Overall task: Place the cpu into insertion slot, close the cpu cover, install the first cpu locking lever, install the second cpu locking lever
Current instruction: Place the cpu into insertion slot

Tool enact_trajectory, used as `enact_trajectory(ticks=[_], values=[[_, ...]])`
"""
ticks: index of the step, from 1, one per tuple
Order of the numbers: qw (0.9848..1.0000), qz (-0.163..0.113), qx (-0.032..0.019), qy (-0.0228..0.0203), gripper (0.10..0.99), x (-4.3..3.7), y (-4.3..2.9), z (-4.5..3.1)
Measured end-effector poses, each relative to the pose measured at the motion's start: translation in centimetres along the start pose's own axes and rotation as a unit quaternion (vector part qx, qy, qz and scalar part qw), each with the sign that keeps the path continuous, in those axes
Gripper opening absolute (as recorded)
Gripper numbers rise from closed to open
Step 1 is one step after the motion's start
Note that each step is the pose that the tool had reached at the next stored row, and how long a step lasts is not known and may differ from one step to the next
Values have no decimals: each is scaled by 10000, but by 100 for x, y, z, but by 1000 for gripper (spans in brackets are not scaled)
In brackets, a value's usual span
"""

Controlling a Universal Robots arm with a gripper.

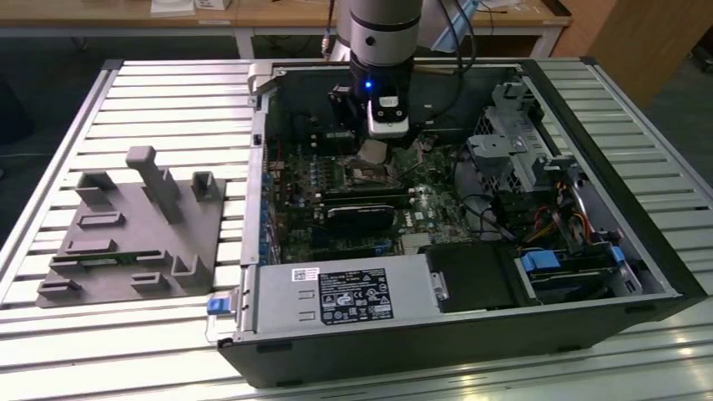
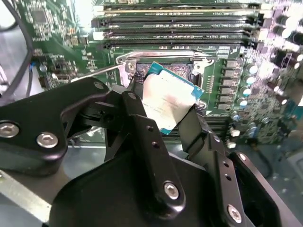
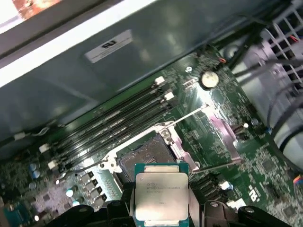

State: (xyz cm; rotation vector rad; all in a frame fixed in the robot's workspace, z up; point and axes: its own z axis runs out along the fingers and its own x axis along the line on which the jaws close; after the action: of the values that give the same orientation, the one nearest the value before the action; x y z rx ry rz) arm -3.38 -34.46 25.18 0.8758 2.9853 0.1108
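Note:
Above the motherboard, my gripper (image 1: 376, 144) is shut on the cpu (image 1: 375, 152), a flat square chip with a silver-grey top. In both wrist views the black fingers (image 2: 136, 101) clamp two opposite edges of the cpu (image 2: 166, 101) (image 3: 161, 191), which hangs tilted just over the insertion slot (image 3: 144, 156) (image 2: 165, 71) (image 1: 368, 175). The slot's dark centre is uncovered. The cpu cover (image 3: 223, 128) stands swung open at the slot's side. Two thin locking levers (image 3: 189, 116) (image 3: 218, 165) are raised off the board.
The open computer case (image 1: 579, 109) walls in the work. Long memory slots (image 3: 118, 116) run beside the socket. A label-bearing power supply box (image 1: 351, 296) is at the near end, and a drive cage and cables (image 1: 523, 159) are at the exterior view's right. A grey fixture (image 1: 134, 225) stands outside the case.

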Motion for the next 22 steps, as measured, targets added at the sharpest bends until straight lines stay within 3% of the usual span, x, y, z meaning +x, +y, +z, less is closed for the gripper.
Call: enact_trajectory(ticks=[6,11,15,22], values=[[9985,545,4,-42,541,0,0,6],[9950,1000,7,-77,541,0,-1,11],[9907,1356,10,-104,541,0,-1,15],[9800,1983,15,-152,541,0,-1,20]])
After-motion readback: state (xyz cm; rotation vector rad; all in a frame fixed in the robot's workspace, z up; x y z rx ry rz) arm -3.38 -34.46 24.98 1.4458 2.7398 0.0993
